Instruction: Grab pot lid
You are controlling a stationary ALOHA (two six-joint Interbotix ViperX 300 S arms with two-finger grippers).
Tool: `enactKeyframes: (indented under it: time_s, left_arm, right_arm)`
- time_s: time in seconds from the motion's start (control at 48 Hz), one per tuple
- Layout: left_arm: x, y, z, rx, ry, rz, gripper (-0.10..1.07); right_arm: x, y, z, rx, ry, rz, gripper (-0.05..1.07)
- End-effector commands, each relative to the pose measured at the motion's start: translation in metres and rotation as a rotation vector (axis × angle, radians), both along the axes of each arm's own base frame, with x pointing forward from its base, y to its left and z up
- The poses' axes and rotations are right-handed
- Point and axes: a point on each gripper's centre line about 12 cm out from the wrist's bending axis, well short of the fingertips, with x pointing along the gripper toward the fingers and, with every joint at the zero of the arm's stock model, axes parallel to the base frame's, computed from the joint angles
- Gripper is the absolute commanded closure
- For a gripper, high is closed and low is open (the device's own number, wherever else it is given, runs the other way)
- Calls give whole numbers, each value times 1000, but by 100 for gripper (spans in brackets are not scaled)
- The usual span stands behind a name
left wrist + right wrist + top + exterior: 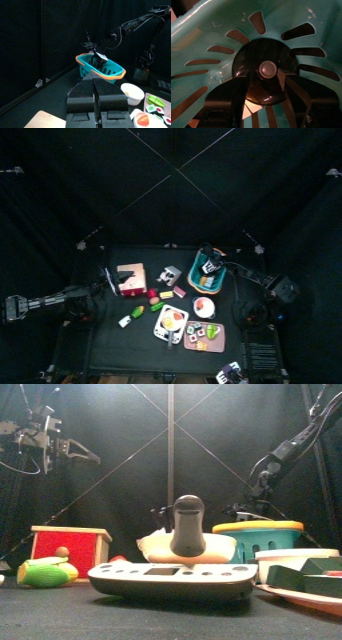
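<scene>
The pot lid (264,57) is round and black with a grey knob, and it lies against the slotted wall inside the teal basket (211,30). My right gripper (263,76) is inside that basket, open, with one jaw on each side of the knob and nothing gripped. In the top view the right gripper (215,264) dips into the orange-rimmed basket (201,274) at the table's back right. My left gripper (97,95) is shut and empty, hanging high over the table's left side (112,278).
A red box in a wooden frame (70,548) and a green toy (47,572) stand on the left. A grey-based toy with a black handle (187,524) stands in the middle. A white bowl (132,92) and a food tray (205,335) lie near the basket.
</scene>
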Motion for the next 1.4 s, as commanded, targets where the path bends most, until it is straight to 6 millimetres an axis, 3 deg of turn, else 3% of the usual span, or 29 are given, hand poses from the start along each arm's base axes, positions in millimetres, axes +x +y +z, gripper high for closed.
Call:
enactKeyframes:
  time_s: [0.0, 1.062, 1.375]
  left_arm:
    - [1, 1, 5, 6, -14, 4, 89]
    - [1, 1, 5, 6, -13, 4, 89]
    - [1, 1, 5, 5, -15, 4, 89]
  right_arm:
    - [2, -8, 11, -32, -26, -9, 18]
    - [3, -10, 0, 1, 1, -11, 20]
    - [3, -10, 0, 2, 2, -11, 39]
